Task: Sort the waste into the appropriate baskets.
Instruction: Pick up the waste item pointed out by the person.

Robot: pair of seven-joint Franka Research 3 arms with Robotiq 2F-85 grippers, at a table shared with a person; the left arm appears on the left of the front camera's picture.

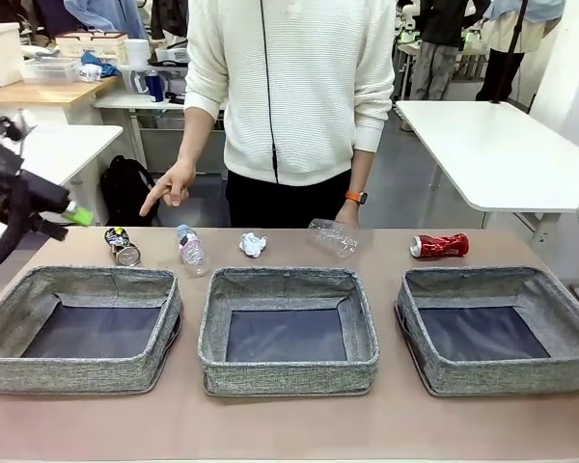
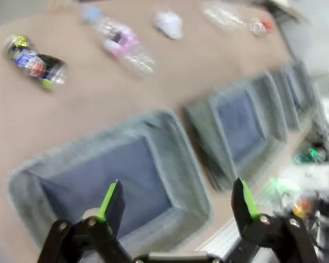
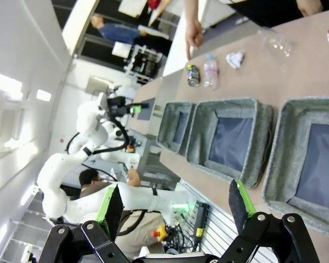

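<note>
1. Left hand (image 2: 175,186) is hanging raised near the left basket's (image 1: 77,371) 10 o'clock, fingers spread, pinching nothing.
2. Dark can (image 1: 122,246) is lying at that basket's 12 o'clock, with the person's hand (image 1: 169,188) pointing above it. Risk: a reach now could be brushing that hand.
3. Bottle (image 1: 190,249) is lying at the middle basket's (image 1: 289,371) 11 o'clock, crumpled paper (image 1: 253,244) at 12, clear bottle (image 1: 333,236) at 1. Risk: the round bottle rolling away from a skewed pinch, or the thin clear one buckling.
4. Red can (image 1: 439,245) is resting at the right basket's (image 1: 502,371) 12 o'clock on the tabletop (image 1: 289,424). No litter is binned yet.
5. Right hand (image 3: 175,187) is hovering spread and empty, roughly at the right basket's 4 o'clock. Risk: an arm reaching across could be dragging the soft walls.
</note>
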